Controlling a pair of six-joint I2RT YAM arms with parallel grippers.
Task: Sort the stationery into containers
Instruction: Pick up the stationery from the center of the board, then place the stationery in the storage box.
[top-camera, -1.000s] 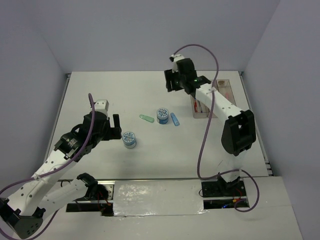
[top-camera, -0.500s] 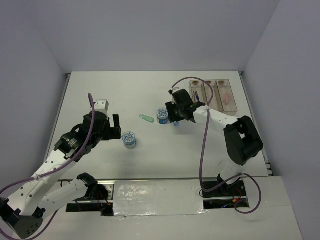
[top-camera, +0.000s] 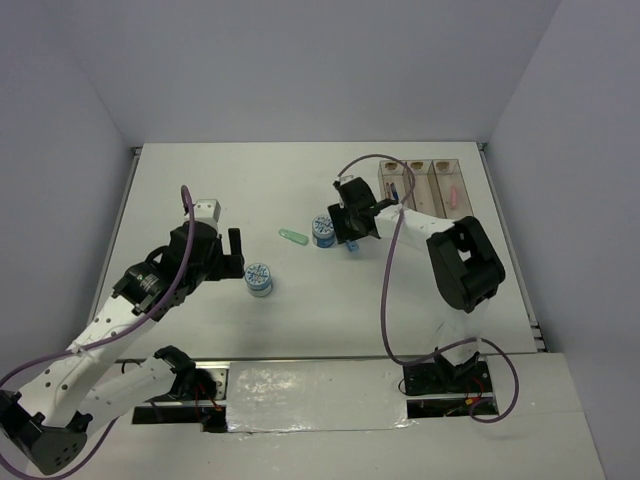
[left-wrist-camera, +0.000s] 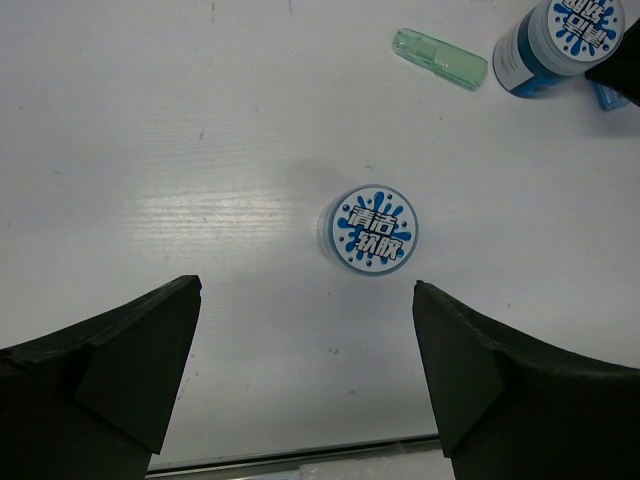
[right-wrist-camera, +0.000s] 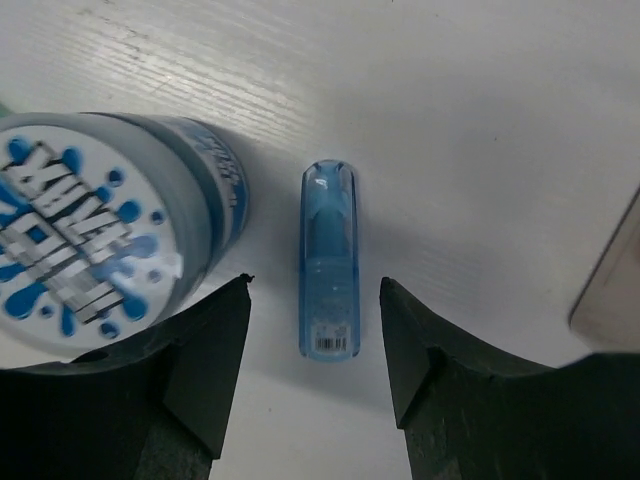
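While checking right gripper, found part-open astride blue clip flat on table, capped jar just beside. Risk of finger clipping jar, skidding clip. Found left gripper wide near second jar.

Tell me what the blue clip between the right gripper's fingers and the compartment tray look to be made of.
Blue clip: likely translucent glossy plastic; a darker core shows through its shell, with bright glints at the rounded end. Compartment tray: probably clear rigid plastic; the pink clip inside shows through its walls.
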